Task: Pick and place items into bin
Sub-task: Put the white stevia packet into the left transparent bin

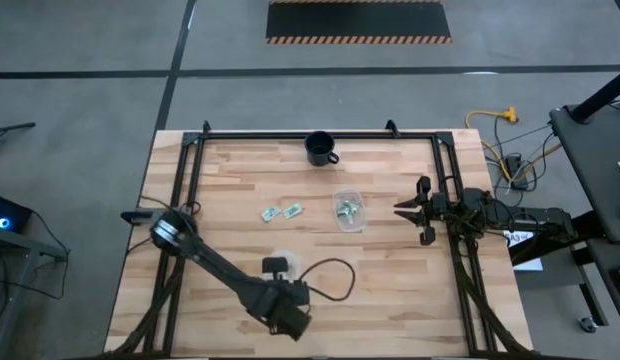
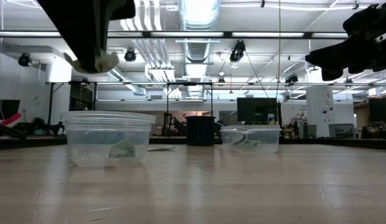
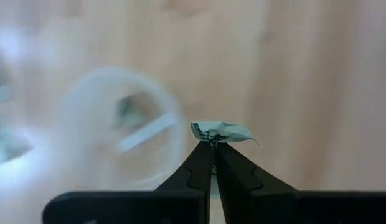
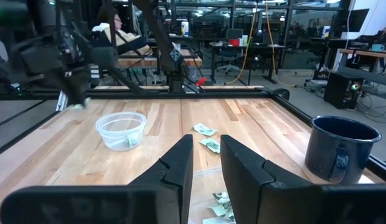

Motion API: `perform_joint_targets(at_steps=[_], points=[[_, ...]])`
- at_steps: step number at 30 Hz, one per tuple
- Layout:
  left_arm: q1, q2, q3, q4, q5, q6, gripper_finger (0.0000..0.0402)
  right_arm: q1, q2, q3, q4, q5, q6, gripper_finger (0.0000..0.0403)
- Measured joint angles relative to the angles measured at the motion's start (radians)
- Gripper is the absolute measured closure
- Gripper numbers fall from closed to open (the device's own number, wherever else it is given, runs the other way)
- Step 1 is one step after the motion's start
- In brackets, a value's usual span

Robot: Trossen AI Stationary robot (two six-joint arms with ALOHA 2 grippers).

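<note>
Our left arm reaches from its base at the table's left edge diagonally toward the near middle, its wrist bent down. Our left gripper (image 3: 213, 144) hangs there with its fingers (image 3: 196, 167) pressed together, pinching a small wrapped piece (image 3: 221, 131) at the very tips. Our right arm lies low and nearly straight along the table's right side, pointing inward. Our right gripper (image 4: 207, 152) hovers above the boards, its two dark fingers parted by a narrow gap and holding nothing.
</note>
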Motion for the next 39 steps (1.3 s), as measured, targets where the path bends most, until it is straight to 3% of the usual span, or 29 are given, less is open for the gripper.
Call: perform_joint_targets(at_steps=[4, 8, 19, 29, 39], points=[[0.0, 0.102, 0.184, -0.27, -0.075, -0.026, 0.0401, 0.0, 0.0, 0.0, 0.0, 0.0, 0.0, 0.033], [0.0, 0.13, 0.25, -0.328, -0.145, -0.058, 0.0401, 0.0, 0.0, 0.0, 0.0, 0.0, 0.0, 0.033], [0.022, 0.131, 0.179, -0.329, -0.22, -0.063, 0.0401, 0.0, 0.0, 0.0, 0.0, 0.0, 0.002, 0.033], [0.048, 0.131, 0.083, -0.329, -0.216, -0.061, 0.0401, 0.0, 0.0, 0.0, 0.0, 0.0, 0.0, 0.033], [0.06, 0.119, 0.067, -0.329, -0.194, -0.055, 0.0401, 0.0, 0.0, 0.0, 0.0, 0.0, 0.001, 0.033]])
